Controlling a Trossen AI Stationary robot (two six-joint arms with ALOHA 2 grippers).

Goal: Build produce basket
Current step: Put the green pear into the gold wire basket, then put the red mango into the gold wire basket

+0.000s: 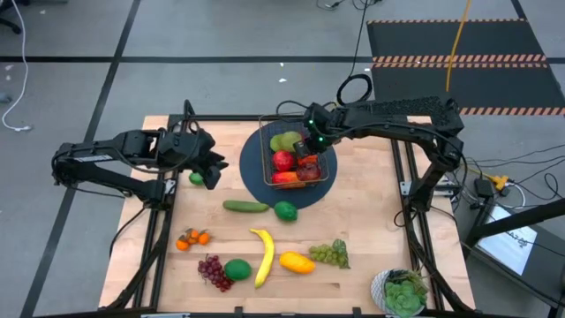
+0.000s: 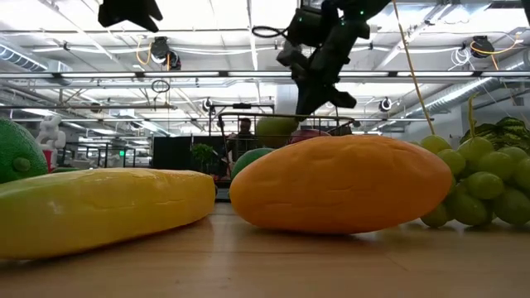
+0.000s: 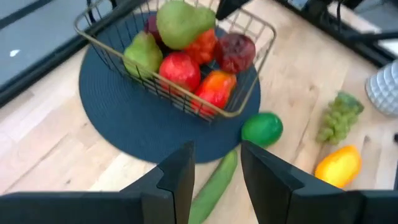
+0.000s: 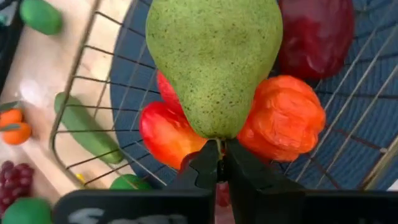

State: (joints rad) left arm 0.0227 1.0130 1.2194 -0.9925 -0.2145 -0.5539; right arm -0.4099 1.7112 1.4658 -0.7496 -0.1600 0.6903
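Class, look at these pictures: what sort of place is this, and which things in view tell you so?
Probably a robotics lab or workshop. A wooden table holds toy fruit and a wire basket, striped hazard mats lie on the grey floor, and exposed ceiling pipes run overhead.

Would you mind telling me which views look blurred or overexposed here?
Low view: bright ceiling lights glare behind, and the mango and banana loom large up close. Left wrist view: the basket and fruit look soft. Right wrist view: the pear is sharp. High view: evenly lit.
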